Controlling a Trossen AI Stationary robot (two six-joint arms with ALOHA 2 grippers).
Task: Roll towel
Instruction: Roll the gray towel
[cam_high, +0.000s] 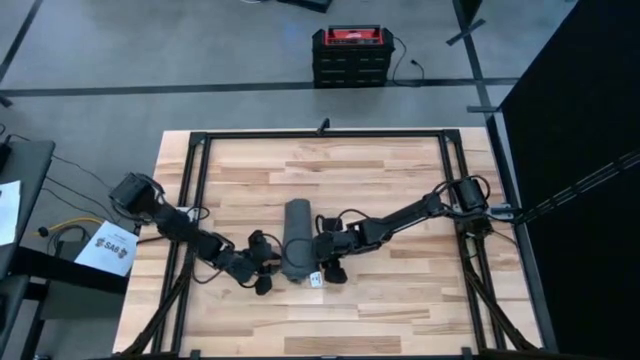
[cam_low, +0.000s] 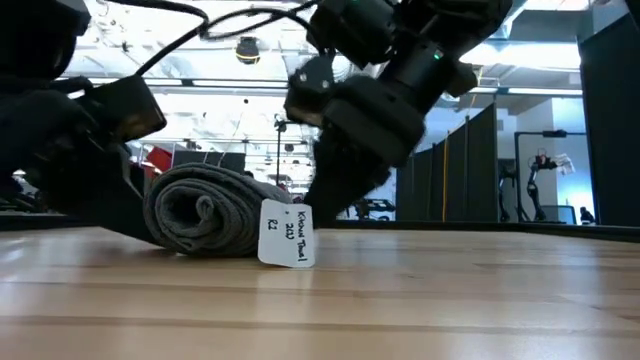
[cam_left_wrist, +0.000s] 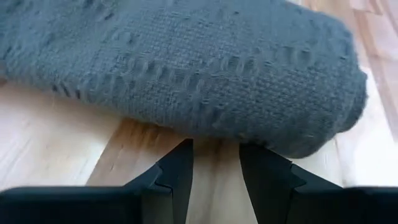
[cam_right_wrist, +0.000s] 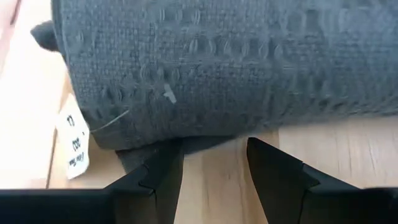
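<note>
High view: the towel (cam_high: 297, 240) lies rolled into 1 tight dark grey cylinder near the middle of the bench (cam_high: 390, 170), its long axis running away from the front edge.
Left jaws (cam_left_wrist: 215, 163): mine sit low on the bench just beside the roll's left flank, parted by a narrow gap, nothing between them, tips close under the curve of the cloth.
Right jaws (cam_right_wrist: 212, 163): parted too and gripping nothing, close against the opposite flank, where a loose flap of cloth pokes out from under the roll.
Tag (cam_low: 286, 236): a white paper label hangs off the near end of the roll; in the low view that end shows the spiral of layers.
Progress: I judge the rolling nearly or fully done, since no flat cloth trails on the wood.
Handling: soft, light, woven and grippy, not fragile; it will sag and loosen if I lift it by 1 layer only.
Where to hold: I would press from both flanks at mid-length, or pinch the outer free edge low at the bench so the roll stays wound.
Risk: snagging the tag or dragging the flap could unwind it.
</note>
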